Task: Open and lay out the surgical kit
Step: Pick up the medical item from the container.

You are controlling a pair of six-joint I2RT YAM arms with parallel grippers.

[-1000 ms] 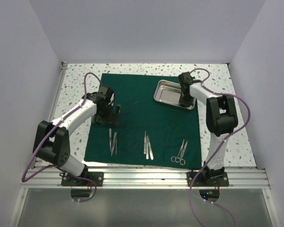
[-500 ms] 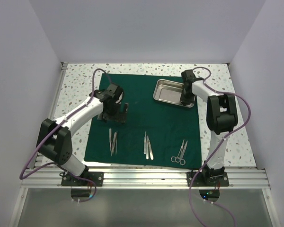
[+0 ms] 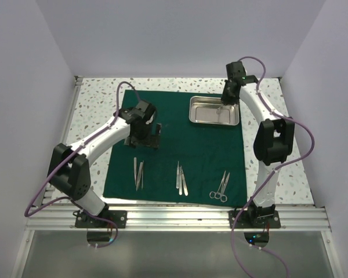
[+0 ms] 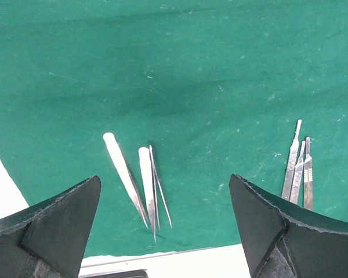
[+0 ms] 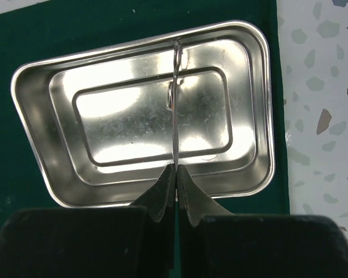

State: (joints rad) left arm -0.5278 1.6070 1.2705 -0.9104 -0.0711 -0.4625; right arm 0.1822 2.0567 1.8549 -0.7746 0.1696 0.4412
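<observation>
The dark green cloth [image 3: 180,145] lies spread flat. The steel tray [image 3: 192,110] sits on its far right corner. My right gripper [image 3: 226,98] hangs over the tray, shut on a slim silver instrument [image 5: 175,104] that sticks out past the fingertips, above the tray's rim [image 5: 261,116]. The right gripper [image 5: 176,169] shows its jaws pressed together. My left gripper [image 3: 144,138] is open and empty above the cloth's left part. Tweezers [image 3: 138,172], three slim handles [image 3: 181,178] and ring-handled scissors [image 3: 221,187] lie in a row near the front edge. The left wrist view shows the tweezers [image 4: 145,179] between its open fingers [image 4: 58,220] and the handles beyond the right finger.
The cloth lies on a speckled white tabletop [image 3: 93,98] enclosed by white walls at the left, back and right. An aluminium rail [image 3: 180,217] runs along the near edge under both arm bases.
My right gripper has risen from the tray and moved back, carrying a slim instrument. My left gripper has shifted right over the cloth, still open.
</observation>
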